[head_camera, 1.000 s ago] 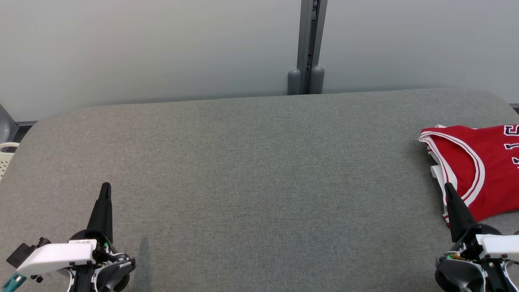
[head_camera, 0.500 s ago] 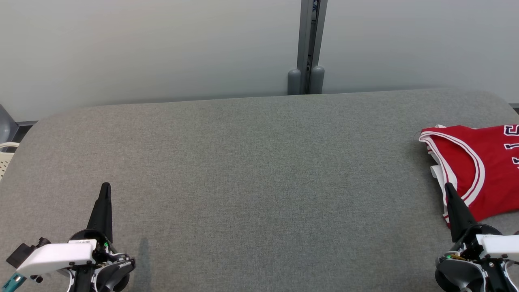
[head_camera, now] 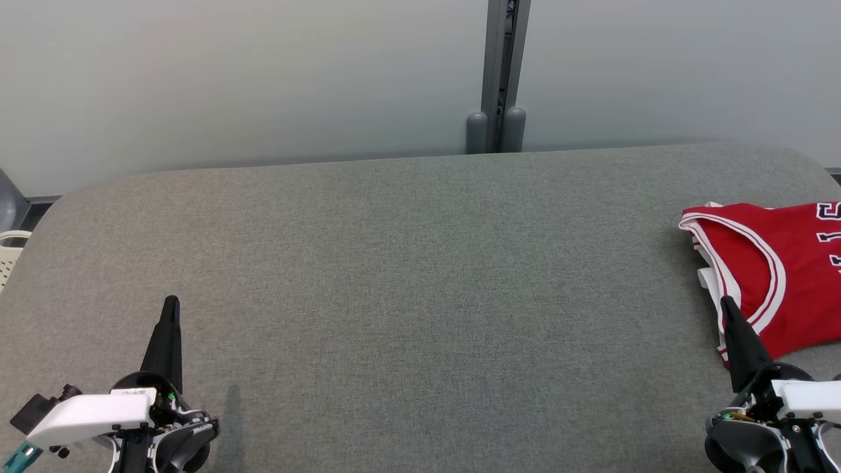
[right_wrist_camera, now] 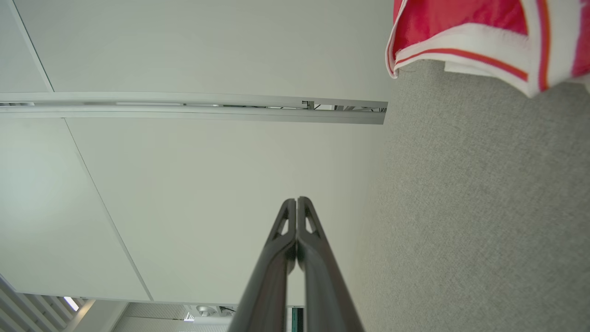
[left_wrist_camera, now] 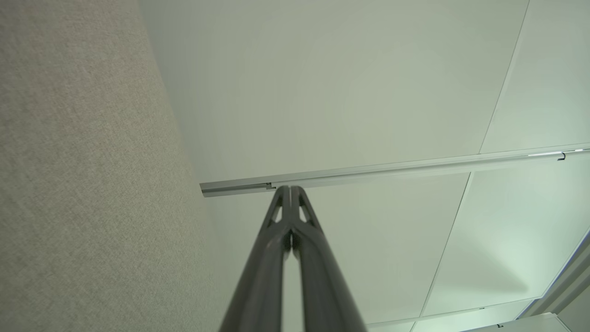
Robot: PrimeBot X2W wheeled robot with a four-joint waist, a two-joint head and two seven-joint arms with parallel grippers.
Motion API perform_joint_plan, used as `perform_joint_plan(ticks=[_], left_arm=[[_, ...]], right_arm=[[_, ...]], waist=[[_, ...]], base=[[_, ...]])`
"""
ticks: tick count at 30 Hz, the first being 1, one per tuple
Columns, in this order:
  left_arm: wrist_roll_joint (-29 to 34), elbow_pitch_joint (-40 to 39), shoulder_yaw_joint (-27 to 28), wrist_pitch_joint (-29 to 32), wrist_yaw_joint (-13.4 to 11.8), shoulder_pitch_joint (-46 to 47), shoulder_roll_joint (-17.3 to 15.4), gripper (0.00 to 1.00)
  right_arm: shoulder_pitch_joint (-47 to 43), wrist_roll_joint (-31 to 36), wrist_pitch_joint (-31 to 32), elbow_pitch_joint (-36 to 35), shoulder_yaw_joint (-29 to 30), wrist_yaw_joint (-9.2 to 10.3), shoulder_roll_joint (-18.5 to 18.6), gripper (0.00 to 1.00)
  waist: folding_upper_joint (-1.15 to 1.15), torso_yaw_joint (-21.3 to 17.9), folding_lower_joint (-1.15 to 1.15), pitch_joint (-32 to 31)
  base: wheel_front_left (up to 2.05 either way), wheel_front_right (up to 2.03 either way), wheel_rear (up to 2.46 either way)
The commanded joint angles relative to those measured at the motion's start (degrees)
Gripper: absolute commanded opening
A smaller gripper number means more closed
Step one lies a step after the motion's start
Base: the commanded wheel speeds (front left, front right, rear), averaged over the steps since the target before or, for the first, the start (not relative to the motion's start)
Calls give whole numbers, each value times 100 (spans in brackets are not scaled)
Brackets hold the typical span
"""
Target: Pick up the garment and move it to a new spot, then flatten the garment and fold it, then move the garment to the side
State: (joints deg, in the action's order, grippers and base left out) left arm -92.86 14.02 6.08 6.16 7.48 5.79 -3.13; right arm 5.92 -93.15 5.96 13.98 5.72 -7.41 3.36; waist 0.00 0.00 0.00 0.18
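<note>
Clearly your right gripper (head_camera: 725, 303), closed and empty, is nearer the red garment (head_camera: 775, 276), lying at the table's (head_camera: 407, 276) right edge just beyond its tips, while your left gripper (head_camera: 171, 301), likewise closed, rests well apart.

You have one red basketball jersey (head_camera: 769, 276) on one grey table (head_camera: 420, 276), at its right edge. Count two hands: one left hand (head_camera: 171, 302) and one right hand (head_camera: 726, 303), each with two dark fingers (left_wrist_camera: 265, 276). Beyond the table's far edge are two grey rounded posts (head_camera: 477, 131).
</note>
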Motion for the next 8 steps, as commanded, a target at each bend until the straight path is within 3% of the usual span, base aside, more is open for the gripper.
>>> perform_joint_plan(ticks=[1,8], left_arm=[[16,4,24,12,27,81,-16,0],[22,5,29,14,27,82,-12,0]], right_arm=[[52,31,16,12,25,-14,12,0],[53,35,24,13,31,-14,8,0]], waist=[[0,0,0,0],[0,0,0,0]], base=[[0,0,0],[0,0,0]])
